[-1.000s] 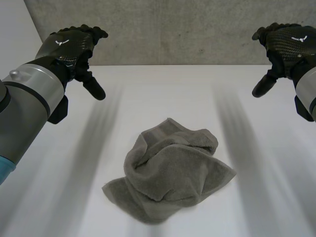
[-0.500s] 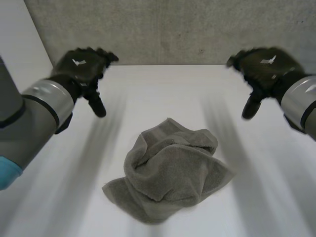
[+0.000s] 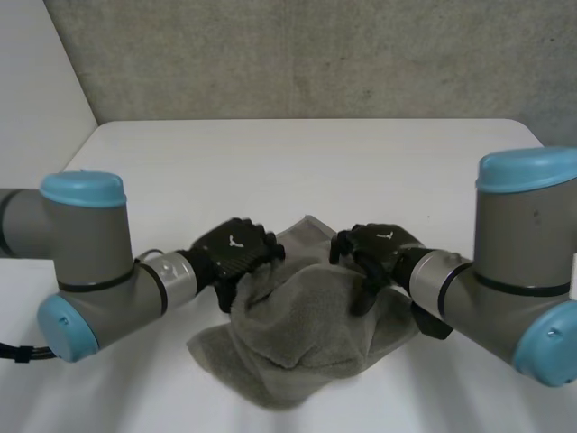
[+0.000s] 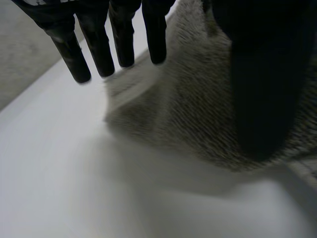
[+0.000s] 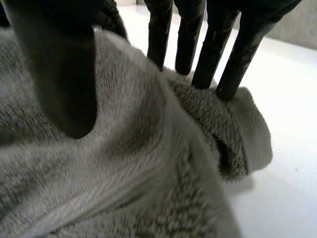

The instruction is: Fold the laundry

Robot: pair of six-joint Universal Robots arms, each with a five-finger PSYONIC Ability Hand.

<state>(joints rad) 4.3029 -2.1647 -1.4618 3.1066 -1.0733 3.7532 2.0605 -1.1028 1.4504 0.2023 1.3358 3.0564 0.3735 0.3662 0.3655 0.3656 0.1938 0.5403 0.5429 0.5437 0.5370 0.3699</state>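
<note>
White table (image 3: 315, 162), grey concrete wall (image 3: 315, 54) behind. Both hands are down on the cloth! The left hand (image 3: 236, 254) sits at the towel's left edge, fingers (image 4: 99, 54) straight and spread, their tips where cloth meets table, thumb (image 4: 262, 99) held apart over the pile. The right hand (image 3: 379, 245) is on the upper right edge, straight fingers (image 5: 208, 54) touching a rolled ridge, thumb wide of them, nothing pinched. The grey towel (image 3: 306, 329) lies crumpled mid-table between the arms.

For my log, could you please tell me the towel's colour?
The crumpled terry towel is plain grey, best in head view.
</note>
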